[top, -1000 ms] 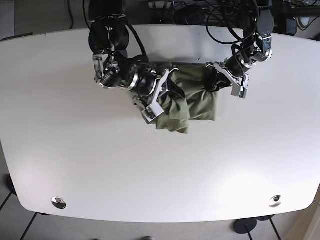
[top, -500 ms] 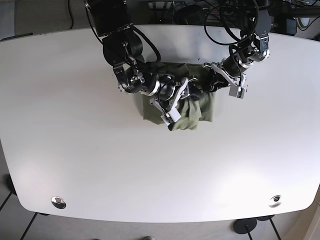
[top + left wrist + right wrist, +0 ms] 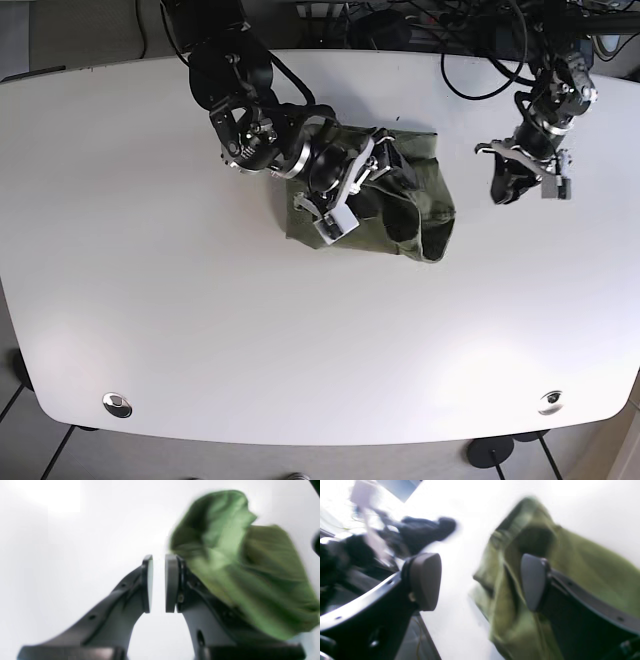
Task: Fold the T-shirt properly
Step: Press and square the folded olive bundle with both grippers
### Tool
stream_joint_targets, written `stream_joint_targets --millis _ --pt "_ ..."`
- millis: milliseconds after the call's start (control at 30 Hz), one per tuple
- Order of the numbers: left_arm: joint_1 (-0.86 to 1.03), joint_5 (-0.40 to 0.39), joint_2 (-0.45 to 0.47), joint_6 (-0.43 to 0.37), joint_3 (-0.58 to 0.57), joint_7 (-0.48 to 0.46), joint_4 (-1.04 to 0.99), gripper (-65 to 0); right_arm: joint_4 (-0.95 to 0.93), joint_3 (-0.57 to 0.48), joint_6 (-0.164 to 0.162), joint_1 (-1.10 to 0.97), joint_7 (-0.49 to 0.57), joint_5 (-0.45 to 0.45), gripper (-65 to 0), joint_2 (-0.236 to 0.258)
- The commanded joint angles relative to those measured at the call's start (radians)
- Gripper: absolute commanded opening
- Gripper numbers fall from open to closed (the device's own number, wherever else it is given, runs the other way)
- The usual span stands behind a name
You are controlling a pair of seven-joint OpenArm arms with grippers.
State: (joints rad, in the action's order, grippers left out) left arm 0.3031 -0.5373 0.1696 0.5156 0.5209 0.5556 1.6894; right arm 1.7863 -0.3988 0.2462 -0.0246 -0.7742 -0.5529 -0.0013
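The green T-shirt (image 3: pixel 400 205) lies bunched in a loose heap toward the far middle of the white counter (image 3: pixel 200 330). The right gripper (image 3: pixel 352 195) sits over the heap's left part, its jaws spread wide with cloth beside one pad. The left gripper (image 3: pixel 520 180) hovers well right of the shirt, its jaws nearly pressed together with a thin gap, holding nothing. Dark cables (image 3: pixel 470 40) tangle along the far edge.
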Motion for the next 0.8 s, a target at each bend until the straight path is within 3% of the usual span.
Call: stream_joint_targets --millis 33,233,367,500,800 --pt "0.000 -0.010 0.018 0.004 0.074 -0.019 0.013 -58.2 0.022 0.002 0.006 -0.008 0.019 -0.014 -17.8 -0.007" --pt "0.049 -0.011 0.084 0.007 0.184 -0.019 -0.015 -58.2 -0.003 0.051 0.005 -0.056 0.019 -0.014 -17.8 0.007" --pt "0.067 -0.010 0.084 0.116 0.212 -0.019 -0.015 -58.2 -0.021 0.051 0.003 -0.076 0.020 -0.006 -17.8 0.007" --pt "0.067 -0.010 0.081 0.133 0.210 -0.019 -0.015 -58.2 -0.041 0.080 0.003 -0.097 0.020 -0.009 -17.8 0.005" --pt "0.067 -0.010 0.080 0.131 0.172 -0.019 0.010 -58.2 -0.116 -0.053 0.012 -0.036 0.019 -0.014 -17.8 -0.036"
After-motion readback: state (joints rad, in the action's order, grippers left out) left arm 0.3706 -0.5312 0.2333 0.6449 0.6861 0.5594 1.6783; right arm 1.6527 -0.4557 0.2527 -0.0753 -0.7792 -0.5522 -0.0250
